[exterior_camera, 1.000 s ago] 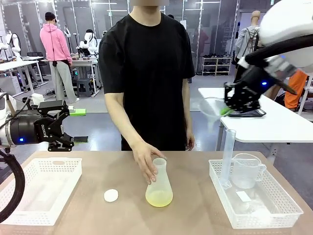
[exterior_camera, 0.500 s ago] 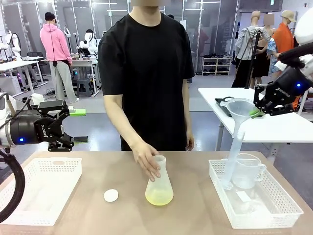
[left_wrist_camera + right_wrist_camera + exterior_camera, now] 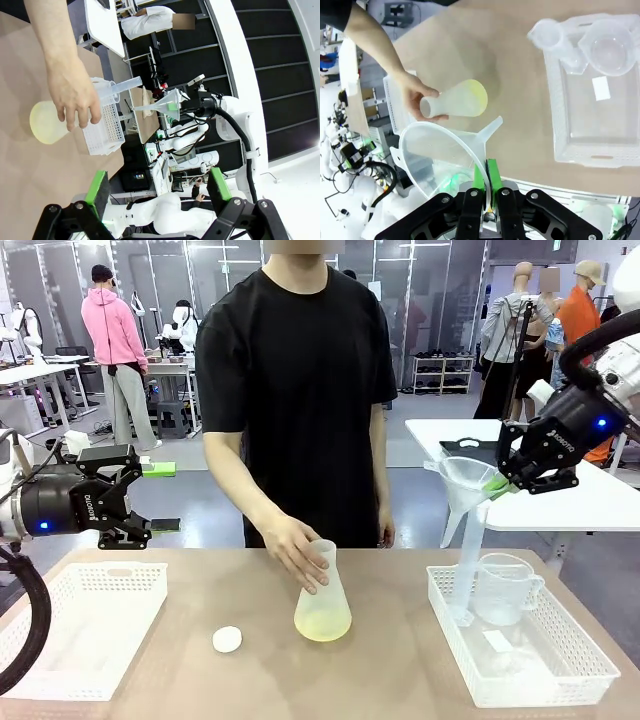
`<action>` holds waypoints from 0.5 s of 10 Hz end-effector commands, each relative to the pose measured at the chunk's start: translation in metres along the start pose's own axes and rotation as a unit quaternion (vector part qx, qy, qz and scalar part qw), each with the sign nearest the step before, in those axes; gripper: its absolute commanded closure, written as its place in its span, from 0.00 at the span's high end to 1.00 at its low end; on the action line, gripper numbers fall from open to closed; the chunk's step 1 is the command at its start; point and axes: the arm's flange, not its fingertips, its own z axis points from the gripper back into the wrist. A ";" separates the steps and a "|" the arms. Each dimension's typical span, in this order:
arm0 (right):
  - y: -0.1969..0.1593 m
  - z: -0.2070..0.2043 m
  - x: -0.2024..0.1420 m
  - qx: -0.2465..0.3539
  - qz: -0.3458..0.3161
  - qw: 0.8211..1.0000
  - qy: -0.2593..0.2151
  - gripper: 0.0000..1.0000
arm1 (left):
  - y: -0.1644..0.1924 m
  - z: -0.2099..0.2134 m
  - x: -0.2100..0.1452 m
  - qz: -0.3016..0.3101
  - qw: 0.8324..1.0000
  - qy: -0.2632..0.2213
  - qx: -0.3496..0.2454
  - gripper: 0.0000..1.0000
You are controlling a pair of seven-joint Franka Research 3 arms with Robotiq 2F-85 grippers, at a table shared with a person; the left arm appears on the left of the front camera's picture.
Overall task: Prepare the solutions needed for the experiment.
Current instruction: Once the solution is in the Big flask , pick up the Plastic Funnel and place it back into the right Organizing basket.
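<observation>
Clearly, the right gripper (image 3: 497, 483) is clamped on the rim of a clear funnel (image 3: 463, 480), high above the table (image 3: 400, 585). The left gripper (image 3: 140, 502) hangs with jaws wide apart, empty. The solutions (image 3: 322, 627) lie as a shallow yellow layer in the flask (image 3: 322, 590) at mid-table, a person's hand (image 3: 295, 552) on its neck.

Robotics lab in an open hall, with a wet-chem setup. What shows it:
- A white robot arm (image 3: 240, 115) at a wood-top bench (image 3: 400, 660).
- Plastic labware: a conical flask (image 3: 322, 605) holding a shallow layer of pale yellow-green liquid (image 3: 322, 628), and a funnel (image 3: 462, 480).
- A measuring cylinder (image 3: 468, 570) and a beaker (image 3: 500, 590) standing in a white basket (image 3: 560, 680).
- Behind: white work tables (image 3: 570, 495), metal shelving (image 3: 440, 372), glass partitions (image 3: 400, 280) and bare grey floor (image 3: 200, 490).
- A person in a pink hoodie (image 3: 112, 340) by another table.
</observation>
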 end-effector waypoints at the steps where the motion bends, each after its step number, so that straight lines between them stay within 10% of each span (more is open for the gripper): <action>1: -0.011 0.002 0.003 -0.037 -0.008 0.999 -0.007 0.00 | -0.001 -0.002 -0.003 0.005 1.000 -0.006 -0.014 1.00; 5: -0.049 0.001 -0.004 -0.095 -0.065 0.991 -0.061 0.00 | -0.001 -0.002 -0.003 0.005 1.000 -0.006 -0.014 1.00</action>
